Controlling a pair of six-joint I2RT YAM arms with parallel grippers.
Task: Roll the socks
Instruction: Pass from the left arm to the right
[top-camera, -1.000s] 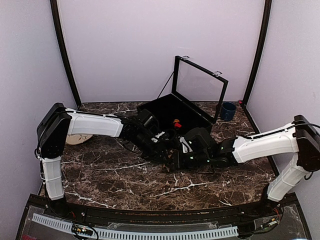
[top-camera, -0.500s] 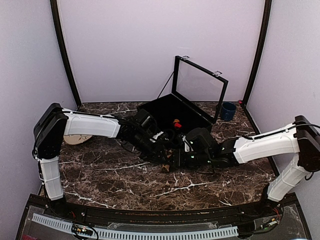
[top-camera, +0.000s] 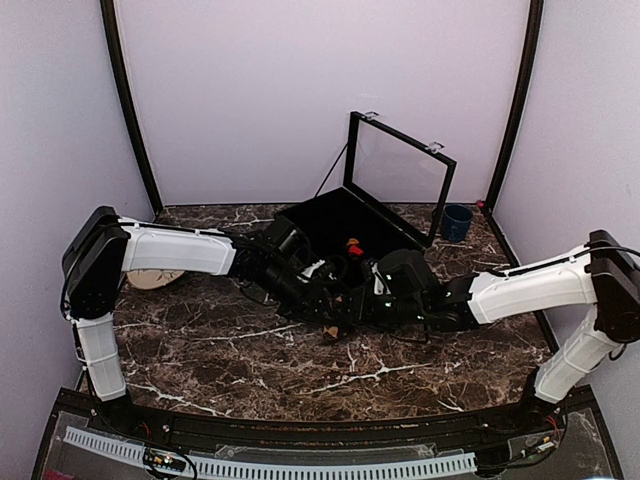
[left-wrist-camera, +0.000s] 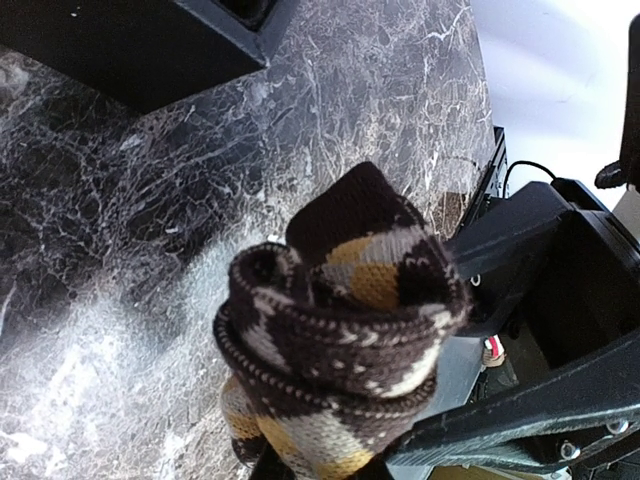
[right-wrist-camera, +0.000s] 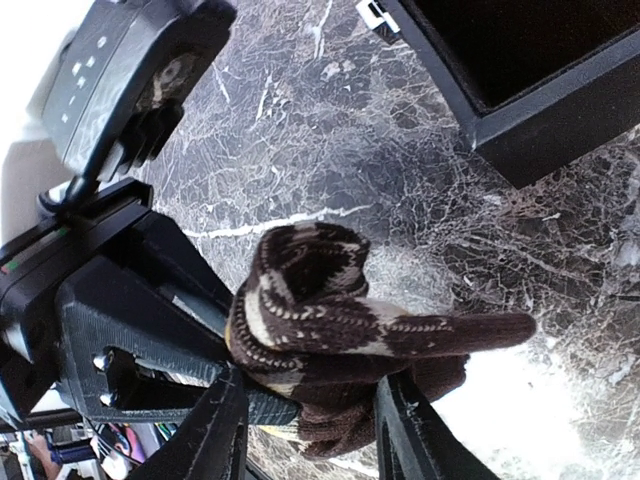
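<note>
Mid-table, just in front of the black case (top-camera: 350, 220), the tan-diamond sock (left-wrist-camera: 340, 330) is held as a rolled bundle over the marble table (top-camera: 220, 350), clamped by the left gripper (right-wrist-camera: 245, 355). The right gripper (right-wrist-camera: 310, 385) is seen with fingers (right-wrist-camera: 400, 430) apart, straddling the roll.

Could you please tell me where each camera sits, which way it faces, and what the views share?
Top external: above and behind the bases, facing down onto the marble table; left arm and right arm both show.
Left wrist: on the left arm, facing the rolled sock; hardly any of its own fingers shows.
Right wrist: on the right arm, facing the same sock from the opposite side; its own fingers flank it.
Shared: both wrist views show the sock, the table and a corner of the black box.
</note>
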